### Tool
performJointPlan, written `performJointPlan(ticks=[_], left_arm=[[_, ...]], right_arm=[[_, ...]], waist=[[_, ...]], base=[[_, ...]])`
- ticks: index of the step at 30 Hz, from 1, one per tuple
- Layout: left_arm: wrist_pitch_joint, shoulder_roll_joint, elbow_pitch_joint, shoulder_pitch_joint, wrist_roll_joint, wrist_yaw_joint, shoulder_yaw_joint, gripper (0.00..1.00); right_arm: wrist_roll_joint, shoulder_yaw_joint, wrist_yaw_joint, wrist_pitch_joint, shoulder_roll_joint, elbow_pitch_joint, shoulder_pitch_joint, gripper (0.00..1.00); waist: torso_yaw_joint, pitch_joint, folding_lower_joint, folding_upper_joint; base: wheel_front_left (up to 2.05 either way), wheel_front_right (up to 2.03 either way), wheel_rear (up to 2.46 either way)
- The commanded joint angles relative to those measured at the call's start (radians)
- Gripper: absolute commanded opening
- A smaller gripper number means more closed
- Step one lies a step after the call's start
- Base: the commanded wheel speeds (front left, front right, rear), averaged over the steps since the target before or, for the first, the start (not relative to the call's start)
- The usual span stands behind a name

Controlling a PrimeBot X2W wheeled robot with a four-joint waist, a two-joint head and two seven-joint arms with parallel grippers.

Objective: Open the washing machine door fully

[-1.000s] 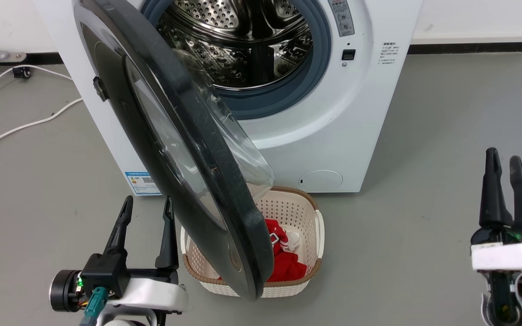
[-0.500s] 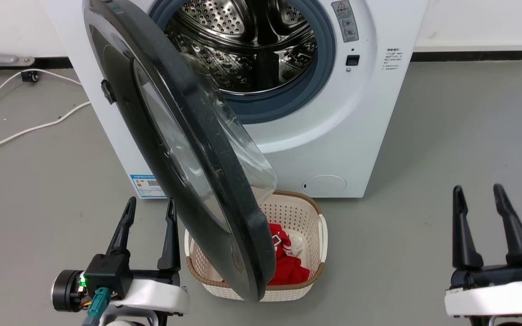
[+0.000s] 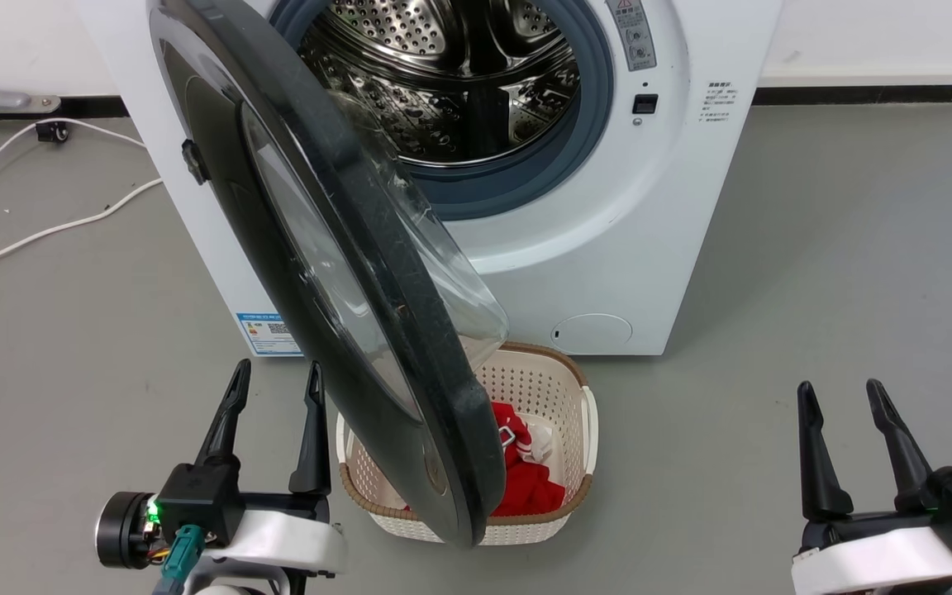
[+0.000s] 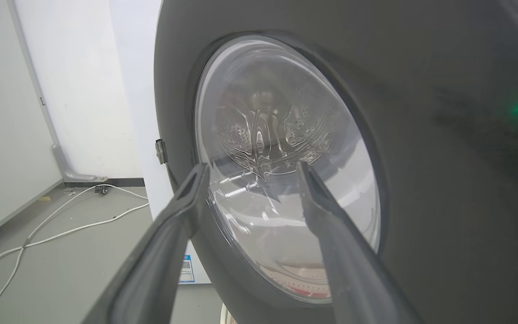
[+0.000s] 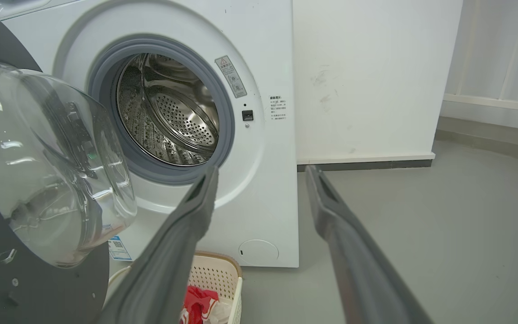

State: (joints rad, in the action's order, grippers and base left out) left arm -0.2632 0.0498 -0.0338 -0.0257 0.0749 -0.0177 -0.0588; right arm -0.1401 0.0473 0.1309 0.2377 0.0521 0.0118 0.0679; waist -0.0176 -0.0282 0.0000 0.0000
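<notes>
The washing machine door (image 3: 335, 273), a big glossy black disc with a bulging clear glass bowl, stands swung out from the white washing machine (image 3: 608, 248) on its left-side hinge, about edge-on in the head view. Its outer face (image 4: 443, 180) looms close in the left wrist view; its inner face and glass bowl (image 5: 47, 166) show in the right wrist view. My left gripper (image 3: 276, 376) is open at the lower left, just left of the door's lower edge, touching nothing. My right gripper (image 3: 840, 392) is open at the lower right, well clear of the door.
A white laundry basket (image 3: 583, 430) with red clothes (image 3: 530, 487) sits on the grey floor under the door's lower rim. The steel drum (image 3: 451, 83) is exposed inside its blue-grey rubber ring. White cables (image 3: 46, 223) lie on the floor at the left.
My right gripper has stayed open and dropped lower and leftward in the head view. The camera shifted slightly. The door and left gripper hold their places.
</notes>
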Motion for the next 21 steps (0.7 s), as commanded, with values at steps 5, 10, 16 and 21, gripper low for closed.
performJointPlan(ticks=[5, 10, 16, 21], left_arm=[[-0.002, 0.001, 0.001, -0.005, 0.004, -0.002, -0.004, 1.00], [-0.002, 0.001, -0.002, -0.003, 0.007, -0.002, -0.007, 1.00], [-0.002, 0.001, -0.013, -0.008, 0.013, -0.017, -0.009, 0.00], [-0.002, 0.001, 0.005, -0.018, 0.014, -0.014, -0.004, 0.00]], right_arm=[[0.006, -0.005, 0.000, 0.011, -0.003, -0.022, -0.031, 1.00], [0.002, -0.007, 0.000, 0.016, -0.003, -0.032, -0.037, 1.00], [-0.005, -0.007, 0.000, 0.020, -0.003, -0.039, -0.042, 1.00], [-0.012, -0.008, 0.000, 0.023, -0.003, -0.047, -0.044, 1.00]], waist=[[0.000, -0.005, 0.0000, 0.0000], [0.002, -0.006, 0.0000, 0.0000], [0.002, -0.013, 0.0000, 0.0000], [0.000, -0.018, 0.0000, 0.0000]], base=[[0.00, 0.00, 0.00], [0.00, 0.00, 0.00], [0.00, 0.00, 0.00], [0.00, 0.00, 0.00]])
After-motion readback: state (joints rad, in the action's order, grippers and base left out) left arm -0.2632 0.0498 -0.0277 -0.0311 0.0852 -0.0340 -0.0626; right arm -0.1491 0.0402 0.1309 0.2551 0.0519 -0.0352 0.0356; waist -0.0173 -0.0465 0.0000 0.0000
